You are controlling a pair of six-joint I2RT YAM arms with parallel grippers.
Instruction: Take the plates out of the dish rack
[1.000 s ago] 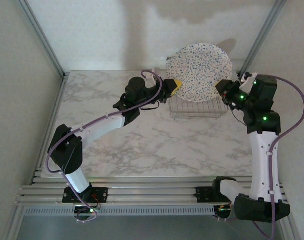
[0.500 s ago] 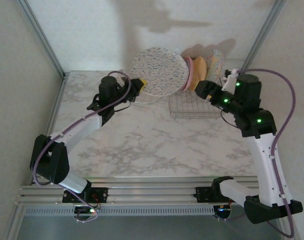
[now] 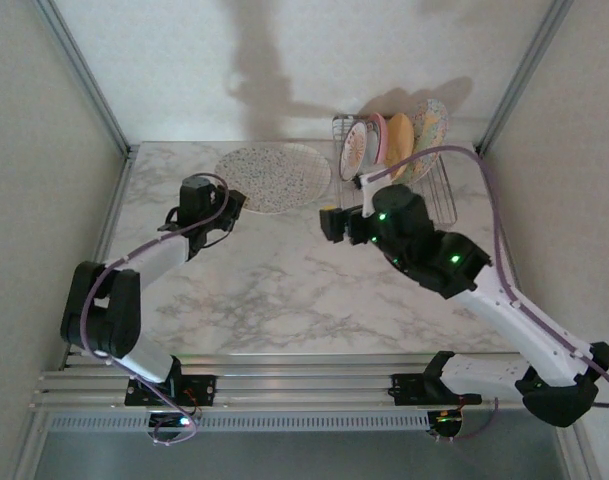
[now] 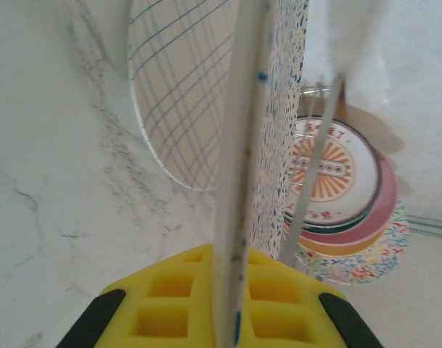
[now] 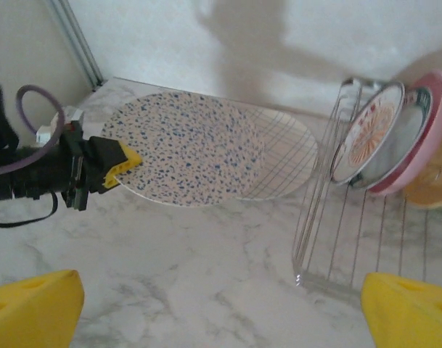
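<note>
The left pincer (image 3: 234,203) is clamped on the rim of the speckled plate (image 3: 274,175), holding it nearly flat over the grid plate (image 5: 282,156), which lies on the table (image 3: 284,280) left of the rack (image 3: 439,195); whether the two plates touch I cannot tell. The right pincer (image 3: 329,222) hangs wide and empty over the table, near the rack's front corner. Standing on edge in the rack are two white plates (image 5: 369,130), a pink plate (image 5: 424,130), an orange plate (image 3: 399,135) and a floral plate (image 3: 431,122).
</note>
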